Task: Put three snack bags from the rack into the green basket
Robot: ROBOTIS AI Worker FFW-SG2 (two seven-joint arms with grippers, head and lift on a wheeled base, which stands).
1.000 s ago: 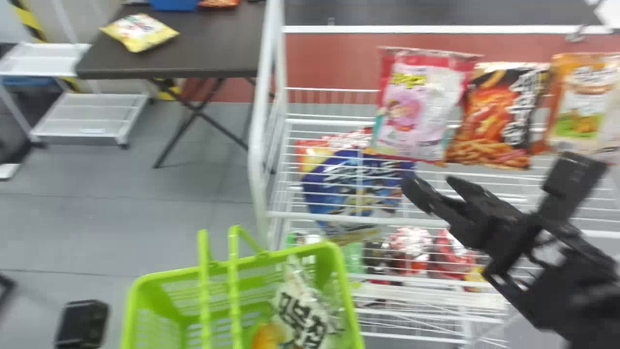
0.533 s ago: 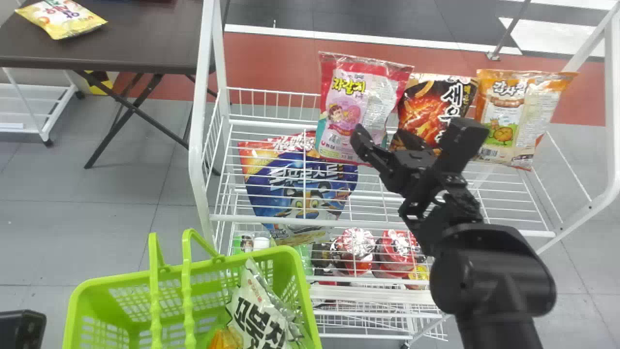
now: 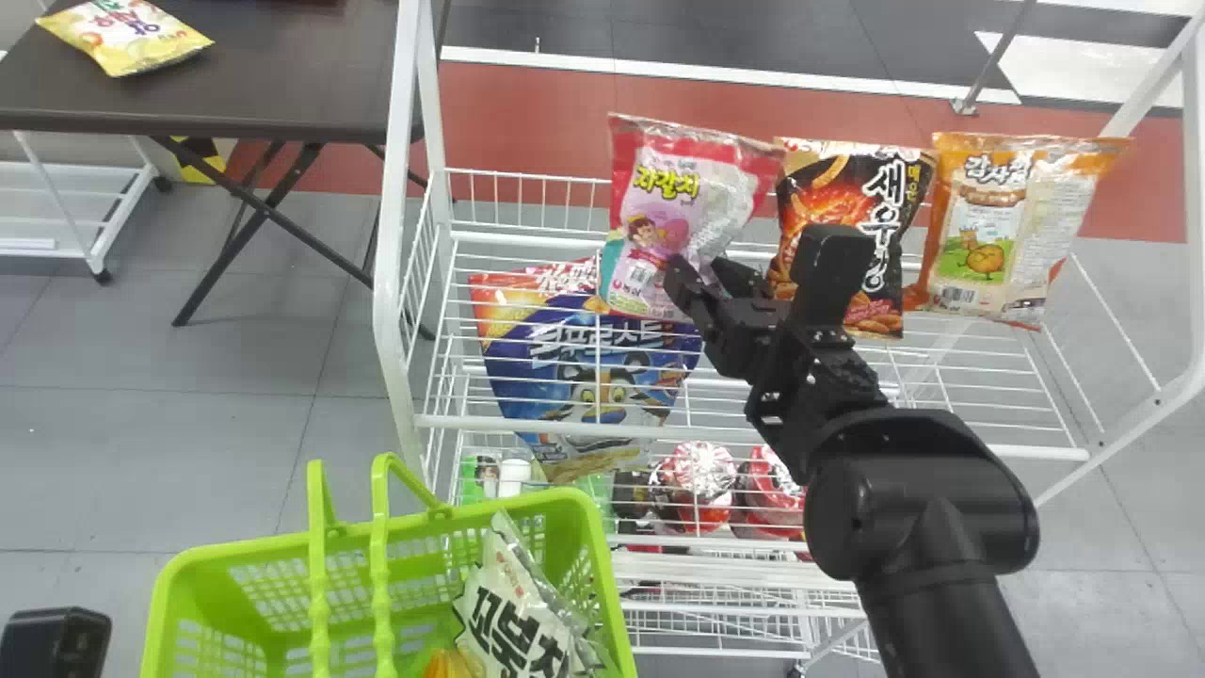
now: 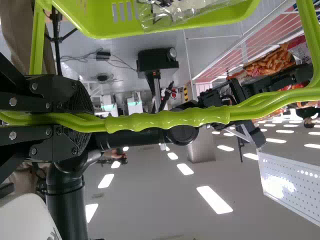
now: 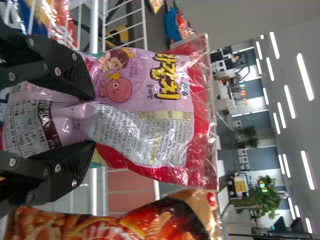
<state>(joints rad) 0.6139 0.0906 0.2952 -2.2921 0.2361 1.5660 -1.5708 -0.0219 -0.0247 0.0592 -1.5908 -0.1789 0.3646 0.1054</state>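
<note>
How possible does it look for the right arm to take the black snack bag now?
Probably not: the right fingers pinch the pink snack bag. The black snack bag is close beside it, so reaching looks easy once they are free.

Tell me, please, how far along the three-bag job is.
One white bag lies in the green basket, with something orange beside it, perhaps a second bag. The right gripper has the pink bag pinched at the rack. Left to do: carry it into the basket, plus one more if the orange thing is no bag.
</note>
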